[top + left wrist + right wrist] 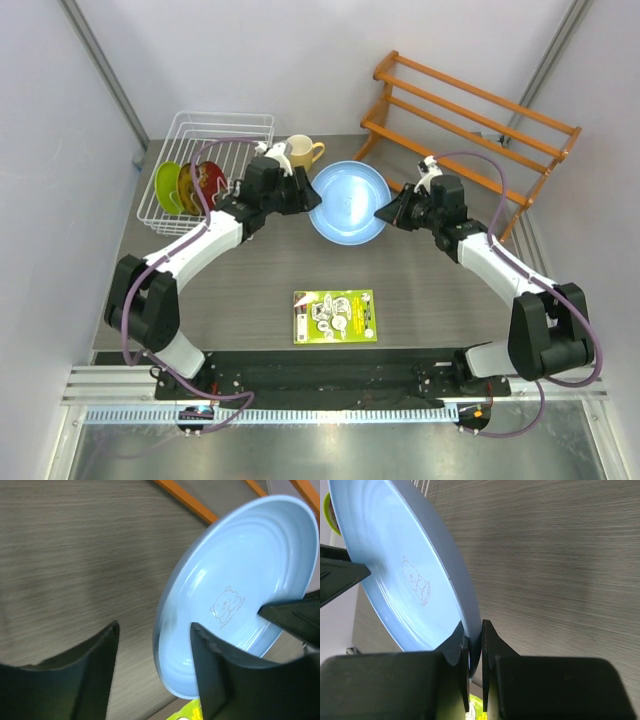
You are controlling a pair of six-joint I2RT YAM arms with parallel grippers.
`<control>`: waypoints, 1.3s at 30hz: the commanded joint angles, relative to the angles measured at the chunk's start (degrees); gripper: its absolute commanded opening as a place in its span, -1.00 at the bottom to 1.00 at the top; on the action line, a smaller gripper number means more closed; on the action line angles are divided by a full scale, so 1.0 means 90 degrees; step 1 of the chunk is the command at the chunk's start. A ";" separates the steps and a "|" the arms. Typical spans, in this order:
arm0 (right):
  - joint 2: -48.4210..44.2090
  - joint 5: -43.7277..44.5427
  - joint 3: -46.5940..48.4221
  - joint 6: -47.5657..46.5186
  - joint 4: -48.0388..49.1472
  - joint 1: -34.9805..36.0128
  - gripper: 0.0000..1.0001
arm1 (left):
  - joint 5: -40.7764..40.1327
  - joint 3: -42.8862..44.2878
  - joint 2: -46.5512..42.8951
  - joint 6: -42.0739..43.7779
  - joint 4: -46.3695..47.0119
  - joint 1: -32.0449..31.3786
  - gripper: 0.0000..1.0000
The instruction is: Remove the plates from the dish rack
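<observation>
Right claw [474,630] clamped on light blue plate [348,203], left claw [155,626] apart beside it, yellow mug [300,152] close behind

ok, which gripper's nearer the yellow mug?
Left. The left gripper is just in front of the yellow mug; the right gripper is across the blue plate, clamped on its rim.

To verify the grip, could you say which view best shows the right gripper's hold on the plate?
Right wrist: the right gripper pinches the plate rim close up. Top shows it small; left wrist, only a fingertip at the rim.
</observation>
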 commanded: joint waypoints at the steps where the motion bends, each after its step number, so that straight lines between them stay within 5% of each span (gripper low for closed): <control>1: -0.0364 0.0656 0.0060 -0.0124 0.0032 0.0007 -0.98 | -0.0905 0.0090 -0.0192 0.0393 -0.0330 0.0004 0.51; 5: -0.0415 0.1223 0.0040 -0.0261 -0.0397 -0.0061 -0.98 | -0.2905 0.0081 -0.0338 0.0969 -0.1033 0.0024 0.97; 13: 0.0776 0.1087 0.0401 -0.0310 -0.0896 -0.0071 -0.98 | -0.4831 -0.0007 -0.0865 0.2014 -0.0918 0.0150 0.99; 25: 0.1948 0.0862 0.0597 -0.0261 -0.0681 -0.0071 -0.98 | -0.4540 -0.0007 -0.1236 0.2201 -0.0780 0.0862 0.99; 26: 0.1978 0.0872 0.0616 -0.0242 -0.0691 -0.0071 -0.94 | -0.4511 -0.0017 -0.1246 0.2181 -0.0790 0.0922 0.99; 29: 0.2037 0.0988 0.0645 -0.0212 -0.0846 -0.0071 -0.40 | -0.4276 -0.0007 -0.1237 0.2084 -0.0859 0.1234 0.99; 30: 0.2028 0.1163 0.0694 -0.0231 -0.0944 -0.0071 -0.06 | -0.4121 -0.0017 -0.1237 0.2045 -0.0868 0.1399 0.99; 39: 0.1405 0.2647 0.1046 -0.0681 -0.2204 -0.0062 0.44 | -0.3632 -0.0047 -0.1129 0.1878 -0.0800 0.1967 0.99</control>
